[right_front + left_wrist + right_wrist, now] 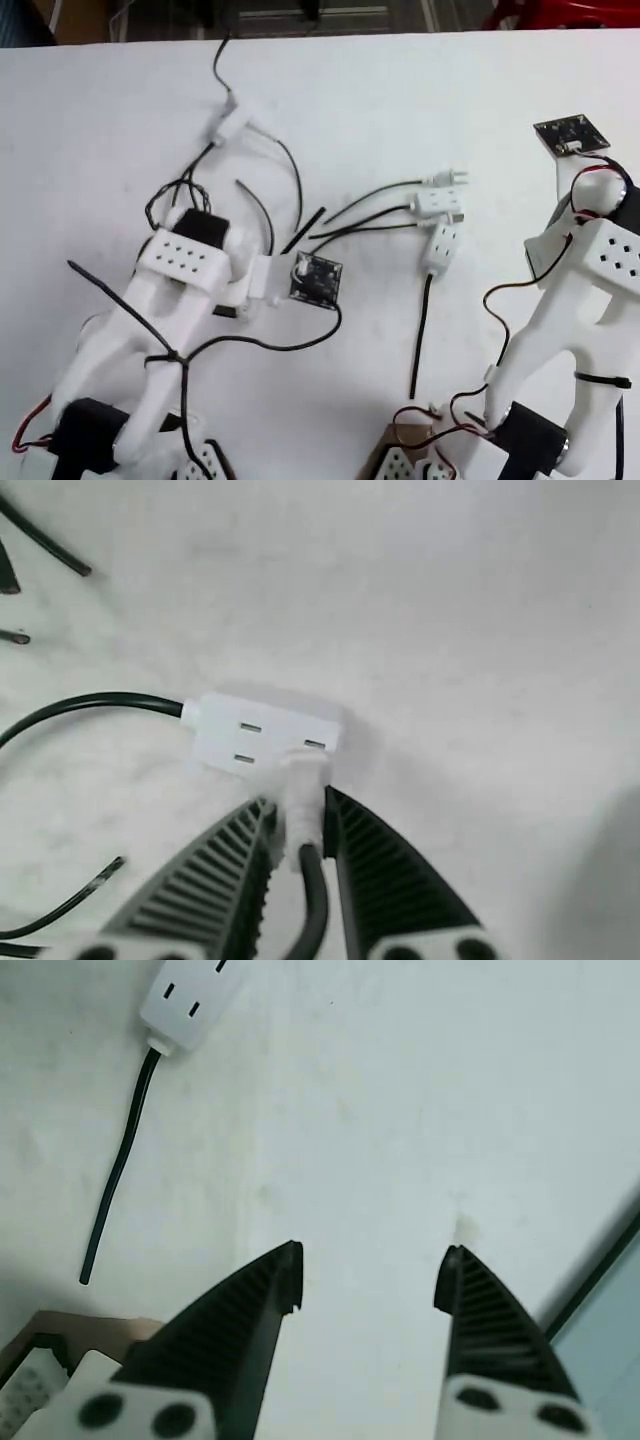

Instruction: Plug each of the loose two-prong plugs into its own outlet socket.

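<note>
Plainly, a plug is gripped at its socket on the white table [400,90].
The left gripper [298,800] sits at a white socket block [235,735] lying on the table, its black fingers closed on a white plug [302,775] whose front end touches the block's slotted face. The right gripper [372,1252] hangs over bare table, fingers spread apart with nothing between them, well apart from a second socket block [190,1000]. Another two-prong plug [445,180] lies loose near that block, prongs showing.
</note>
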You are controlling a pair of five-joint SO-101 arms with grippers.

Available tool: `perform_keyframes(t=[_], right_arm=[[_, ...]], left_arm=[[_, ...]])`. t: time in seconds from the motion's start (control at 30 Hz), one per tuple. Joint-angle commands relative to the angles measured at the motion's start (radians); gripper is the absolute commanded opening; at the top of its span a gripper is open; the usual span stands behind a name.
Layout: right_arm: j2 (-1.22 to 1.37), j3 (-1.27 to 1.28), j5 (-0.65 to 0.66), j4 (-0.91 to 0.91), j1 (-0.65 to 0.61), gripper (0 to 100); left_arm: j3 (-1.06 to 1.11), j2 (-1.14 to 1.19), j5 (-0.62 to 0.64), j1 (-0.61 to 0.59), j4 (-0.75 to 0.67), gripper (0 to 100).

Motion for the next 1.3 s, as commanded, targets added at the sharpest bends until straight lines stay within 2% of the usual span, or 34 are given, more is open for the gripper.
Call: perform_keyframes(t=[0.0,0.3,0.5,0.7,1.1,1.27], right_arm=[[-0.027,-0.003,0.009,-0.004,-0.001,22.0],[-0.027,-0.003,0.009,-0.004,0.001,22.0],[-0.027,-0.003,0.009,-0.004,0.001,22.0],[-0.027,-0.003,0.009,-0.004,0.001,22.0],[-0.027,-0.003,0.008,-0.004,-0.005,22.0],[-0.027,-0.003,0.008,-0.004,-0.001,22.0]], left_arm=[[-0.035,0.002,-0.535,-0.016,0.000,2],[-0.015,0.004,-0.535,-0.008,-0.002,2],[0.091,0.004,-0.535,-0.015,-0.150,2],[0.112,0.004,-0.535,-0.005,-0.186,2],[0.110,0.001,-0.575,0.001,-0.026,2],[0.110,0.001,-0.575,0.001,-0.055,2]])
